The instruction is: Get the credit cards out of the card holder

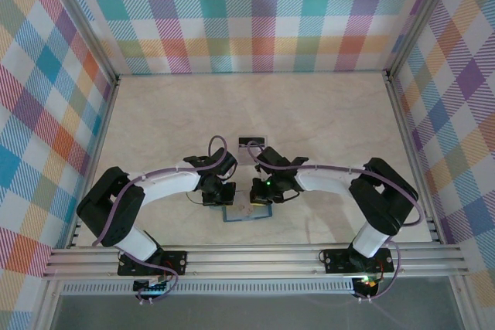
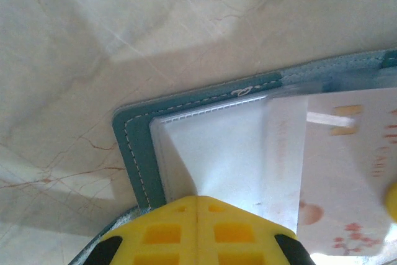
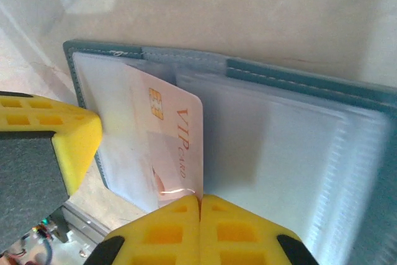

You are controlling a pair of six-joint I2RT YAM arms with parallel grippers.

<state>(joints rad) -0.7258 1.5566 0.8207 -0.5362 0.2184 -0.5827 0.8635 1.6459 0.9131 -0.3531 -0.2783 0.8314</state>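
Both claws are meeting at the open card holder point(image 3: 298, 79) on the worktop point(image 2: 93, 29).
The right claw point(image 3: 200, 206) is pinching a credit card point(image 3: 177, 128) (marked VIP); the left claw point(image 2: 197, 206) is pinching the card holder's edge.

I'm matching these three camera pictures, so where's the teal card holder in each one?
Top external: card holder low centre of the picture, small.
Left wrist: card holder's stitched teal corner at centre left, clear pockets running right.
Right wrist: card holder open across the frame, teal edge along the top.
Shared landmark: the pink VIP card in its pocket, seen in both wrist views.
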